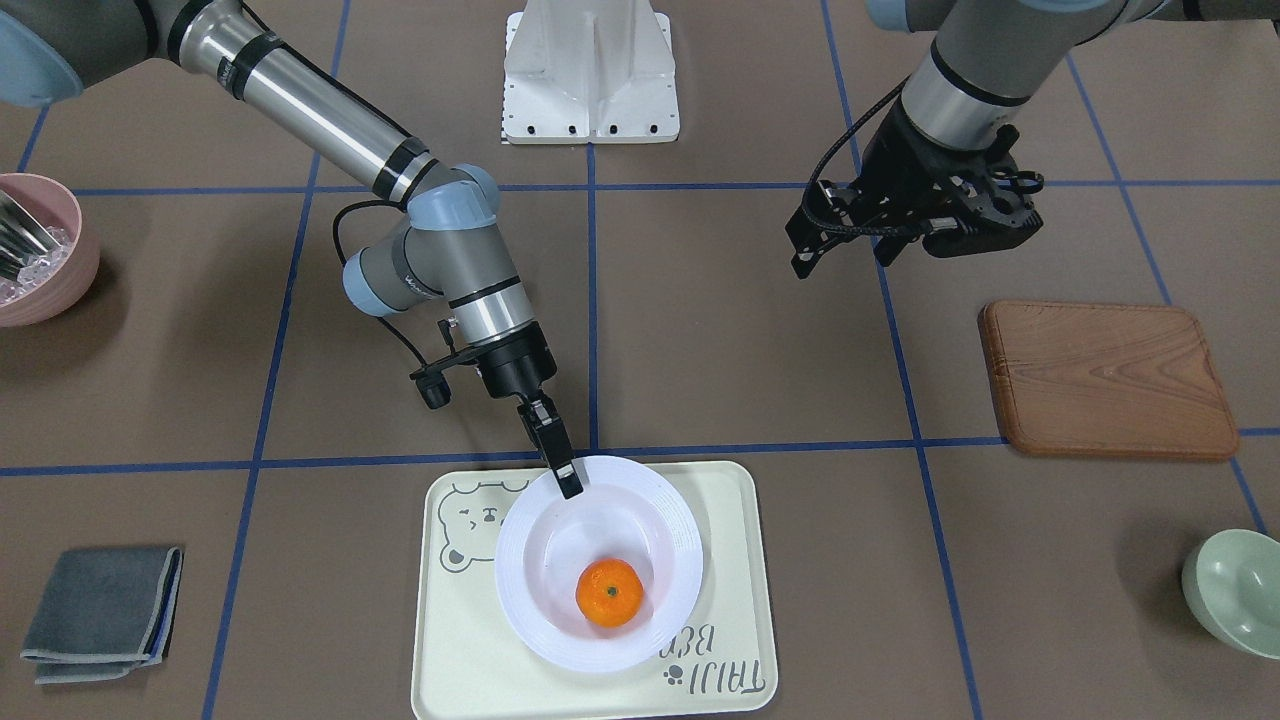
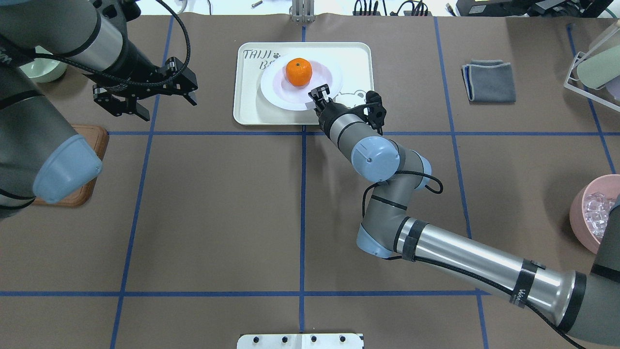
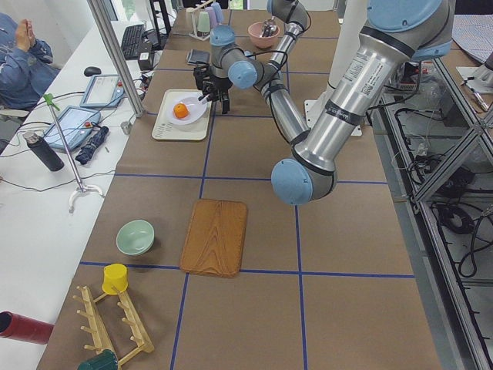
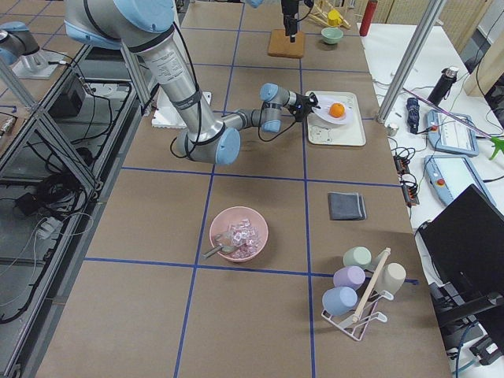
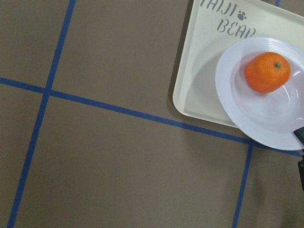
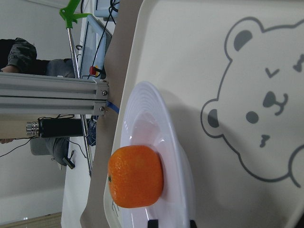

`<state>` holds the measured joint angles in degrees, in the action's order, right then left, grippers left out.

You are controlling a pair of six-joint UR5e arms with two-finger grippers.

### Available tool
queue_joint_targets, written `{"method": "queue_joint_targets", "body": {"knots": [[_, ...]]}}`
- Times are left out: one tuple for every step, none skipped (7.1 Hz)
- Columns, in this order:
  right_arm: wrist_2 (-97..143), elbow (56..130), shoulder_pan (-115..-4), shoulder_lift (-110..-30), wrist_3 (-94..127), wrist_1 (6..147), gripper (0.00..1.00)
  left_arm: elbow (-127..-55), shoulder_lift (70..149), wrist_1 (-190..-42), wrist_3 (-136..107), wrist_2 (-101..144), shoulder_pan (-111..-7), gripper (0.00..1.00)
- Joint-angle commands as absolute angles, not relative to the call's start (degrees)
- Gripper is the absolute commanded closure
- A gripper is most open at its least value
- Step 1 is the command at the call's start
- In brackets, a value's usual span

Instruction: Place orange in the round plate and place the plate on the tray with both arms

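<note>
Orange fruit located: the small round bright-orange mandarin (image 1: 610, 592), green stem dot uppermost, sits in the well of the white glossy round plate (image 1: 680, 540) with a wide ridged rim. It lies off-centre, toward the side away from the robot.

The plate lies within the outline of the large pale cream rectangular tray (image 1: 460, 640), covering part of the grey bear drawing and part of the grey lettering. Whether the plate is fully seated on the tray surface cannot be told.

The black right gripper (image 1: 568, 482) comes in from the robot's side. Its jaws are opening at the plate's rim at the edge nearest the robot. The right wrist view shows fingertips (image 6: 152, 223) on either side of that rim.

The black left gripper (image 1: 985, 225) hangs above the bare brown table (image 1: 700, 330) marked with blue tape lines. It is well apart from the tray and carries nothing. Its jaws are parted.

Other items noted:
- A brown wooden board (image 1: 1105, 375) with rounded corners lies on the left arm's side.
- A pale green bowl (image 1: 1235, 590) lies beyond the board, at the table edge.
- A pink bowl (image 1: 35, 250) holding clear pieces is on the right arm's side.
- A folded grey cloth (image 1: 105, 610) is on the same side.
</note>
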<state>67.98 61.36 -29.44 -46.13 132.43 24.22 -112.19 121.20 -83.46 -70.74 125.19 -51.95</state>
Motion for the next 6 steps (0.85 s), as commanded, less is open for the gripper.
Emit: {"method": "queue_joint_targets", "body": {"knots": [[68.4,69.7,-29.1,-51.8,130.0,24.3,0.00,-112.2,121.2,-83.4,-70.8,125.2,-52.2,0.03],[68.5,74.9,-28.5,-56.3,126.0,24.0,0.00,-112.5,121.1,-83.4,-70.7,125.2,-53.0,0.03],[68.5,75.7,-27.9,-57.6,124.2,23.5,0.00,-112.8,121.0,-83.5,-70.7,125.2,-53.4,0.03],[69.2,77.8,-27.3,-59.7,123.1,23.6,0.00,-112.9,121.0,-83.5,-70.7,125.2,-53.9,0.03],[76.8,83.7,-27.8,-64.6,114.3,23.6,0.00,-112.3,121.0,-83.5,-70.2,125.2,-54.1,0.03],[86.6,87.4,-31.8,-68.8,101.8,23.5,0.00,-112.3,120.2,-83.3,-67.2,125.2,-54.5,0.03]]}}
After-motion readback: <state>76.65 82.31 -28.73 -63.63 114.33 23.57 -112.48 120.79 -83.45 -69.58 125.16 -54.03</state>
